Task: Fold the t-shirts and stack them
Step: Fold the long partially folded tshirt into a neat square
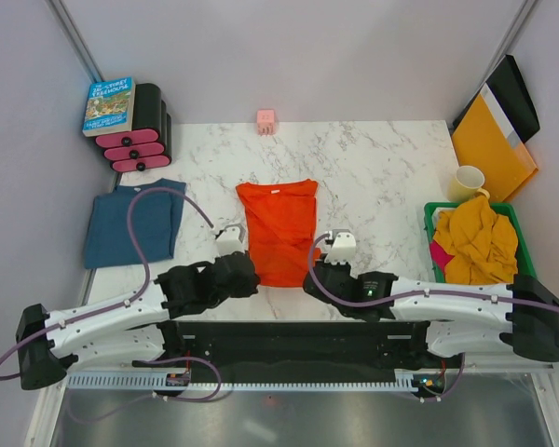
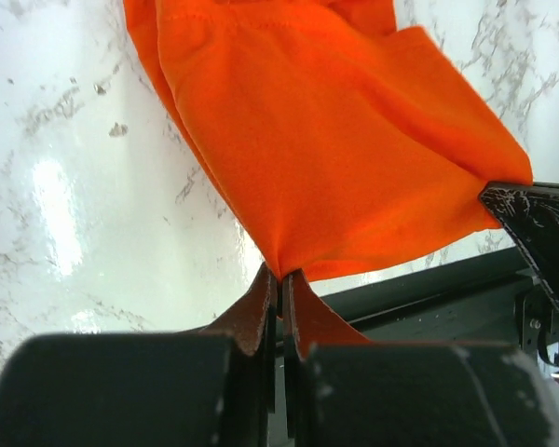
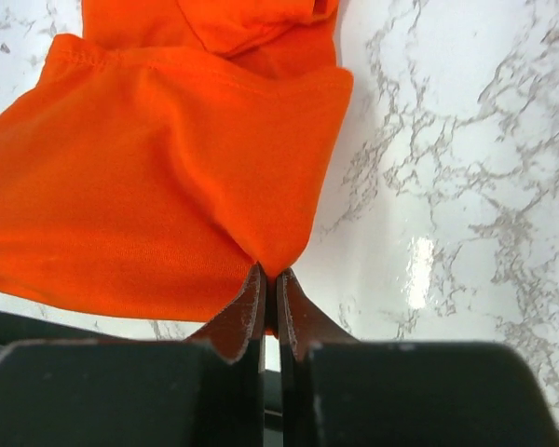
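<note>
The orange-red t-shirt (image 1: 278, 228) lies on the marble bench (image 1: 382, 177), left pincer (image 1: 252, 277) and right pincer (image 1: 309, 279) at its near corners (a teal t-shirt (image 1: 135, 223) lies flat leftward).

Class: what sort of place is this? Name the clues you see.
Likely a robot test booth: plain panels enclose a marble-look table, the left gripper and right gripper pinch an orange t-shirt, and a green basket holds more clothes.

book (image 1: 109, 104) cover title, too small to read
</note>
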`<state>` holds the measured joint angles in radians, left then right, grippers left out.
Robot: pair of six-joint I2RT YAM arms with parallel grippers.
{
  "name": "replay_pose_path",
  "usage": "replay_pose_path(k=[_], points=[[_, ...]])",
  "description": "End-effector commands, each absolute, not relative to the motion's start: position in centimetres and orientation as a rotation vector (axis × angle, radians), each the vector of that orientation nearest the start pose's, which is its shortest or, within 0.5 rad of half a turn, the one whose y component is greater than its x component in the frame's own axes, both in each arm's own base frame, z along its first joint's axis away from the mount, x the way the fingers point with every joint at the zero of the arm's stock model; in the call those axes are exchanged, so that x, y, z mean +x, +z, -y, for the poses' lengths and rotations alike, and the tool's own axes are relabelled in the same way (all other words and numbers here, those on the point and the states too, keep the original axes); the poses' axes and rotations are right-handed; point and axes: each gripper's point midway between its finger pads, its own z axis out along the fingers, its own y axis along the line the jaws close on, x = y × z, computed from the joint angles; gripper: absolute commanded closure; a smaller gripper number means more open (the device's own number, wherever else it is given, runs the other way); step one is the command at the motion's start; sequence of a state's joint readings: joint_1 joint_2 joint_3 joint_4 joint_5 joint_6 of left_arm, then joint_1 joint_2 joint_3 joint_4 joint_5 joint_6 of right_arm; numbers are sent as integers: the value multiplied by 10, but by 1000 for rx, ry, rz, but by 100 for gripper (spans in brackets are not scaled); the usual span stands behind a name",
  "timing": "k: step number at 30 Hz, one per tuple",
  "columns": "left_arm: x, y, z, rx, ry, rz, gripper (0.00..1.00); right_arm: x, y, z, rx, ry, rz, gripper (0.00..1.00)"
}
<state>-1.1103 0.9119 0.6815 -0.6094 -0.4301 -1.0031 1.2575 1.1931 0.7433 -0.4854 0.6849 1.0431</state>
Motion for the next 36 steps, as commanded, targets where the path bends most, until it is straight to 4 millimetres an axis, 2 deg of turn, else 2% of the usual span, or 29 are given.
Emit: replay_pose_path(k=[1, 3, 4, 9, 10, 11, 12, 14, 15, 16, 17, 18, 19, 20, 21, 23, 24, 26, 27, 28, 30, 31, 32, 33, 34, 36], points=[[178, 152, 203, -48, -389, -2269, 98, 191, 125, -243, -31, 197, -2196, 100], [188, 163, 204, -62, -372, -2237, 98, 204, 133, -245, -32, 172, -2179, 100], [192, 162, 205, -36, -340, -2238, 98, 210, 136, -246, -30, 166, -2172, 100], [223, 177, 205, -61, -297, -2193, 98, 261, 153, -239, 22, 140, -2148, 100], [227, 178, 203, -51, -288, -2189, 98, 271, 162, -240, 9, 133, -2134, 100], [233, 179, 206, -55, -296, -2186, 98, 283, 158, -235, 25, 104, -2142, 100], [242, 179, 200, -82, -279, -2180, 98, 295, 167, -239, 39, 117, -2124, 100], [252, 180, 199, -74, -274, -2178, 98, 314, 170, -231, 47, 79, -2118, 100], [262, 178, 195, -96, -250, -2178, 98, 325, 173, -237, 46, 85, -2112, 100], [268, 177, 194, -85, -236, -2178, 98, 332, 173, -236, 39, 74, -2111, 100], [274, 181, 195, -87, -238, -2172, 98, 345, 165, -230, 51, 41, -2125, 100], [284, 175, 192, -100, -213, -2180, 98, 355, 170, -235, 59, 63, -2116, 100], [289, 175, 192, -88, -204, -2180, 98, 365, 169, -229, 71, 44, -2120, 100], [295, 177, 193, -87, -200, -2175, 98, 371, 159, -231, 62, 27, -2137, 100], [304, 172, 191, -92, -177, -2180, 98, 379, 164, -234, 69, 42, -2128, 100], [314, 173, 194, -97, -178, -2179, 98, 392, 154, -231, 67, 15, -2144, 100], [321, 167, 192, -103, -159, -2188, 98, 399, 159, -234, 73, 22, -2130, 100], [330, 170, 193, -123, -164, -2178, 98, 410, 153, -233, 81, 14, -2138, 100], [336, 169, 189, -137, -153, -2178, 98, 415, 157, -237, 84, 30, -2129, 100], [341, 169, 189, -148, -150, -2178, 98, 420, 153, -238, 87, 25, -2136, 100], [349, 171, 184, -166, -136, -2169, 98, 430, 162, -244, 92, 42, -2118, 100], [353, 173, 183, -174, -131, -2162, 98, 435, 159, -245, 89, 38, -2123, 100], [357, 174, 179, -187, -125, -2155, 98, 442, 168, -249, 96, 54, -2106, 100], [360, 174, 178, -180, -120, -2154, 98, 446, 169, -249, 100, 56, -2103, 100], [364, 172, 178, -179, -120, -2157, 98, 451, 162, -252, 93, 55, -2114, 100], [372, 167, 174, -188, -116, -2170, 98, 463, 167, -256, 101, 71, -2104, 100]])
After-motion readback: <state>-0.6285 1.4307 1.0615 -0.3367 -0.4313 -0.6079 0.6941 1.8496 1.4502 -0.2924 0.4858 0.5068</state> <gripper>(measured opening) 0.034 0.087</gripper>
